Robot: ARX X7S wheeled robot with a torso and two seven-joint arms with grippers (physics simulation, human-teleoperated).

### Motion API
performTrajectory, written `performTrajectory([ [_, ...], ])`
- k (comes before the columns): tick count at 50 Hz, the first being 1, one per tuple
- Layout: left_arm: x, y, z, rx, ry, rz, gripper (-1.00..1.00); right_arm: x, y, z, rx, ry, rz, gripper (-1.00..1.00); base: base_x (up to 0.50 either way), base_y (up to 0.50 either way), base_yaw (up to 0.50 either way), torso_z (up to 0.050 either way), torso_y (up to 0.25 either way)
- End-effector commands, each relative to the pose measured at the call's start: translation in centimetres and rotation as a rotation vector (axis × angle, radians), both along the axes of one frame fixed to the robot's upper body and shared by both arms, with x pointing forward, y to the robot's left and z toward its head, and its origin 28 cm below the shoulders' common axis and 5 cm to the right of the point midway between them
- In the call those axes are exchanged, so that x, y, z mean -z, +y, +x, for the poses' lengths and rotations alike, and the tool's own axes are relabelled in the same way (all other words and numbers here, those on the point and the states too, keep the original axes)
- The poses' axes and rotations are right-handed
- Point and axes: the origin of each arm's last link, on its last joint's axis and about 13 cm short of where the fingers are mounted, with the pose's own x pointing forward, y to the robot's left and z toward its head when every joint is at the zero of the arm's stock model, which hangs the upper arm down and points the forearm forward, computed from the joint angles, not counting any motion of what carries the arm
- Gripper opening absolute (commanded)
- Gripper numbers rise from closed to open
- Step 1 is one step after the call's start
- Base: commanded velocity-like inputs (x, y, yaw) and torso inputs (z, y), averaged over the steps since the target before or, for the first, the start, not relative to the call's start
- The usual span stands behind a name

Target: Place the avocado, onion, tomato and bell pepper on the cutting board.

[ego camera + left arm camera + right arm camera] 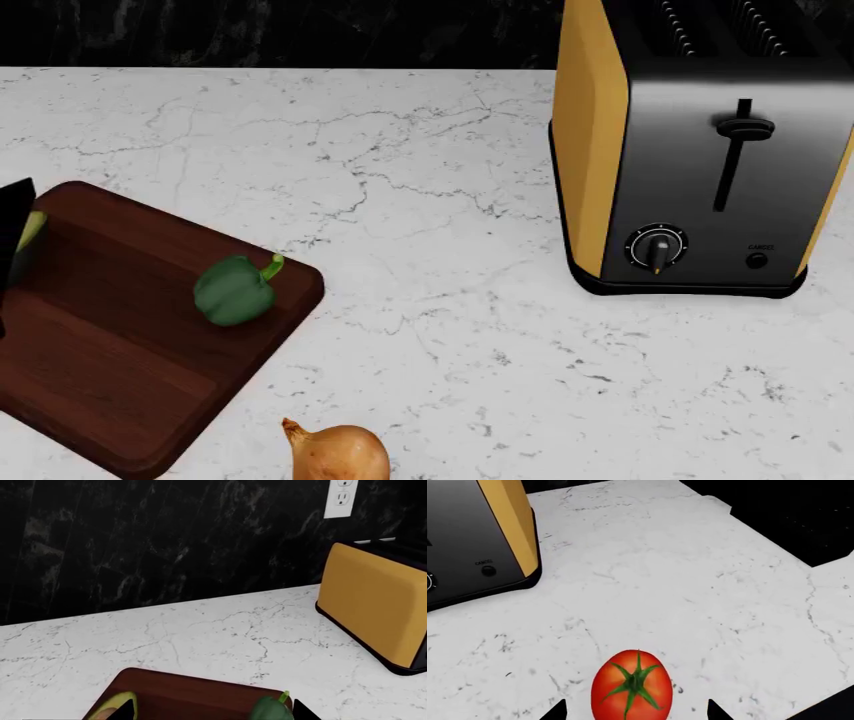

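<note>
Dark wood cutting board (120,370) lower left of head view; green bell pepper (235,290) on its right corner, avocado (115,706) at left edge. Onion (339,452) off board, bottom centre. Red tomato (632,685) on counter.

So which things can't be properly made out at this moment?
- Avocado: cut off by the left wrist view's bottom edge; in the head view, mostly behind the dark left gripper.
- Onion: cut by the head view's bottom edge.
- Right gripper: only fingertips show beside the tomato; contact unclear.
- Toaster: label too small.
</note>
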Motion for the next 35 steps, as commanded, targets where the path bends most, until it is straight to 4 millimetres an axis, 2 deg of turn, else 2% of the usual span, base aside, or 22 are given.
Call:
performTrajectory([
  [1, -0.2, 0.0, 0.1, 0.039, -0.016, -0.023, 1.00, 0.8, 0.1, 1.5, 0.013, 0.001, 0.021, 1.00, 0.00, 0.00, 0.00, 0.000, 0.000],
  [22, -0.2, -0.2, 0.2, 0.039, -0.012, -0.021, 1.00, 3.4, -0.5, 3.1, 0.041, 0.046, 0.033, 1.00, 0.00, 0.00, 0.00, 0.000, 0.000],
  [24, -0.1, -0.1, 0.1, 0.035, -0.014, -0.025, 1.00, 4.6, -0.8, 3.9, 0.047, 0.066, 0.039, 1.00, 0.00, 0.00, 0.00, 0.000, 0.000],
  [35, 0.1, 0.0, 0.0, 0.031, -0.009, -0.026, 1.00, 6.3, -0.8, 4.6, 0.048, 0.088, 0.060, 1.00, 0.00, 0.00, 0.00, 0.000, 0.000],
])
